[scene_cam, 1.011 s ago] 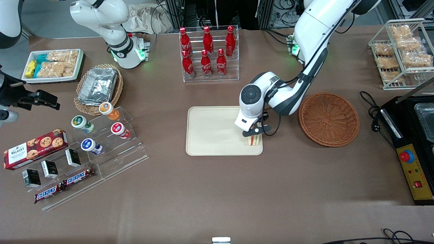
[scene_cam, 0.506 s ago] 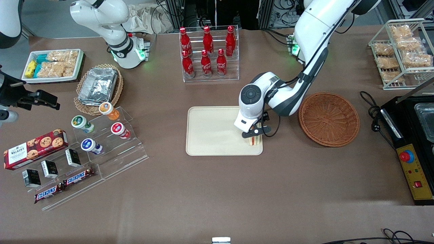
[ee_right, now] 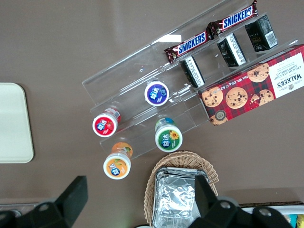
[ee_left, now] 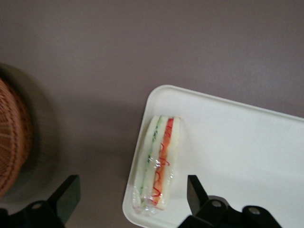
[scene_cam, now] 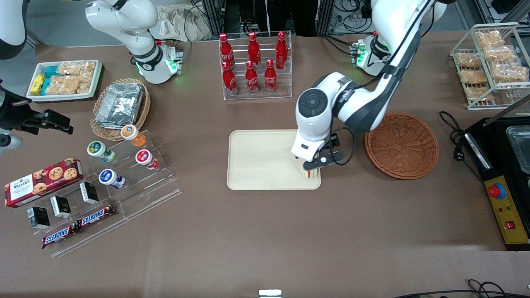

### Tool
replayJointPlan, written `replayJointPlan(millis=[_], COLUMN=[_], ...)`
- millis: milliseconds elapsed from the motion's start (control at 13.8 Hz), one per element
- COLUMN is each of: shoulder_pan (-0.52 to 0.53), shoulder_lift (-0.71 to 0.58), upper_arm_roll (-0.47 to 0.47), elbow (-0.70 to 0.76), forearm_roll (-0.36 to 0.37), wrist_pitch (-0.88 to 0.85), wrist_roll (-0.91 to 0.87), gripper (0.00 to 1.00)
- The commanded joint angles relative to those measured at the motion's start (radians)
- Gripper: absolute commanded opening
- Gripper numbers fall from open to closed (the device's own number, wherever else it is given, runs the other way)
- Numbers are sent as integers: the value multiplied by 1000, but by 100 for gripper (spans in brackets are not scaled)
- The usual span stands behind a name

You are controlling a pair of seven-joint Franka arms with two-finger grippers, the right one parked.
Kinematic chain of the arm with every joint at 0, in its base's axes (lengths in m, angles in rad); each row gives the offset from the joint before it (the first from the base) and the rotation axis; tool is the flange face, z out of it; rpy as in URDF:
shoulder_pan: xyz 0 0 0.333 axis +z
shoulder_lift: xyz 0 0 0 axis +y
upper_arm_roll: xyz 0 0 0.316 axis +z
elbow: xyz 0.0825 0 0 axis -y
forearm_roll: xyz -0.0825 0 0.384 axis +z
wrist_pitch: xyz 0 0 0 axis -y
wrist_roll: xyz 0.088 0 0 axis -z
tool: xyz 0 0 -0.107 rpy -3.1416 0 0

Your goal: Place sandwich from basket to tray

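Note:
The sandwich (scene_cam: 310,172) (ee_left: 158,164), wrapped in clear film with green and red filling lines, lies on the cream tray (scene_cam: 261,161) (ee_left: 237,142), along the tray's short edge nearest the basket. My gripper (scene_cam: 313,167) (ee_left: 132,192) hovers straight above it, open, its fingers wide apart and not touching the wrap. The reddish-brown woven basket (scene_cam: 401,145) (ee_left: 12,137) sits beside the tray toward the working arm's end, with nothing in it.
A clear rack of red cola bottles (scene_cam: 254,66) stands farther from the camera than the tray. A black appliance with a yellow control box (scene_cam: 507,207) is beside the basket. An acrylic stand with cups and snack bars (scene_cam: 124,174) lies toward the parked arm's end.
The wrist has risen and shifted slightly toward the basket, away from the sandwich. The sandwich stays where it was on the tray.

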Motion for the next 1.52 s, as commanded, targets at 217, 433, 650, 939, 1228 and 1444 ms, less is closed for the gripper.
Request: replayJointPlan(millis=[217, 433, 650, 939, 1228, 1444], shoulder_pan=[180, 254, 335, 335, 335, 341], shoulder_lift=[-114, -139, -165, -220, -264, -297], upper_arm_roll=[-2, -2, 1, 127, 217, 256], elbow=[-7, -7, -9, -13, -13, -13], forearm_roll=[-53, -64, -89, -187, -239, -245], wrist_pitch=[-76, -99, -122, -138, -180, -197], wrist_roll=[210, 299, 428, 606, 751, 856], gripper=[100, 100, 100, 100, 100, 100])
